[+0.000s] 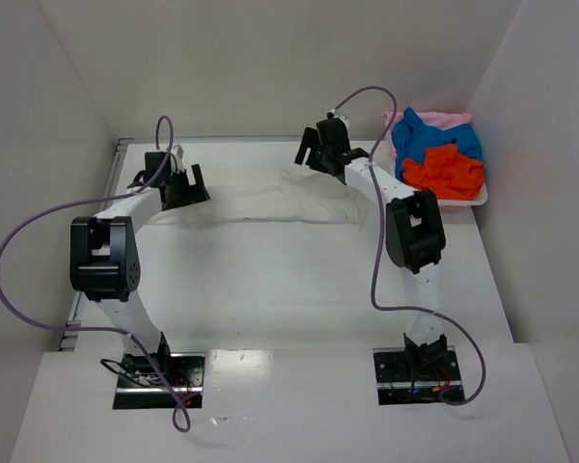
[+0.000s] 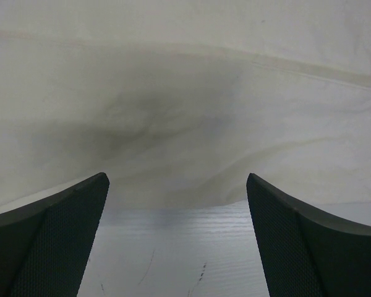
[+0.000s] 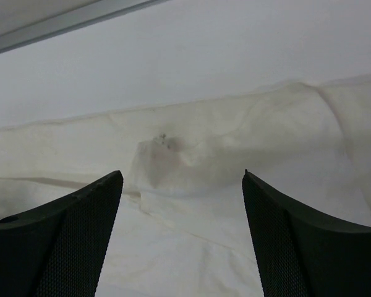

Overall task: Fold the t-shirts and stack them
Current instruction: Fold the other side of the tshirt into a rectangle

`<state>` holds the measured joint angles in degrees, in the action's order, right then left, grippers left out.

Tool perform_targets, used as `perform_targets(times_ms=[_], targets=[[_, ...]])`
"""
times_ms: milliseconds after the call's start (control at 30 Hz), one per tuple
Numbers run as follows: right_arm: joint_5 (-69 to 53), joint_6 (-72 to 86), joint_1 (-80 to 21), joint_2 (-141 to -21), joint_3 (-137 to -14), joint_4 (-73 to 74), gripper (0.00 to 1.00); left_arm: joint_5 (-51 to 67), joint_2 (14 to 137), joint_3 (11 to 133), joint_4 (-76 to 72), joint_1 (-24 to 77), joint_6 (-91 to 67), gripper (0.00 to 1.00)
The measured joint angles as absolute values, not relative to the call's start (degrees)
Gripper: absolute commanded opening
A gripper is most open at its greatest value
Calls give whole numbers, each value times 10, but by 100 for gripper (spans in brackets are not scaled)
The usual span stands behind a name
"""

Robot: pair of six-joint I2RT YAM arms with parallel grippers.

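Two end effectors hang over the far half of the desk [image 1: 270,289], each with its jaws spread wide and nothing between them. The left end effector [image 1: 179,183] [image 2: 177,179] sits low at the left end of the off-white t-shirt [image 1: 270,203]. In its wrist view the near edge of that shirt [image 2: 185,105] runs across just ahead of the jaw tips, with bare desk showing beneath them; whether the tips touch the cloth cannot be told. The right end effector [image 1: 318,149] [image 3: 182,176] is over the shirt's right end. Its wrist view shows the cloth [image 3: 235,142] spread under and ahead of the jaws, with a small bunched peak lying ahead of the gap between them and bare desk past the shirt's far edge.

From above, the off-white t-shirt lies as a long, rumpled band across the desk, reaching from one end effector to the other. Well apart from it, in the far right corner, a shallow white tray [image 1: 468,201] holds a heap: a blue t-shirt [image 1: 429,140], an orange-red t-shirt [image 1: 444,172] nearer the arms, and a pink t-shirt [image 1: 444,119] behind.
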<state>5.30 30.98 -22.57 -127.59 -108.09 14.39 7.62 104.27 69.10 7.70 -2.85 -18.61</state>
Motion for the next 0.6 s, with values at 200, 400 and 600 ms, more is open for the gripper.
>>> perform_targets(times_ms=[200,400,600], targets=[[39,311,-226,-1157,-916,116,77,78,1043,770,88,-29,-154,100],[67,297,-224,-1161,-913,123,77,87,1058,834,91,-29,-128,100],[82,283,-204,-1209,-940,147,75,85,1135,901,116,-29,-76,100]])
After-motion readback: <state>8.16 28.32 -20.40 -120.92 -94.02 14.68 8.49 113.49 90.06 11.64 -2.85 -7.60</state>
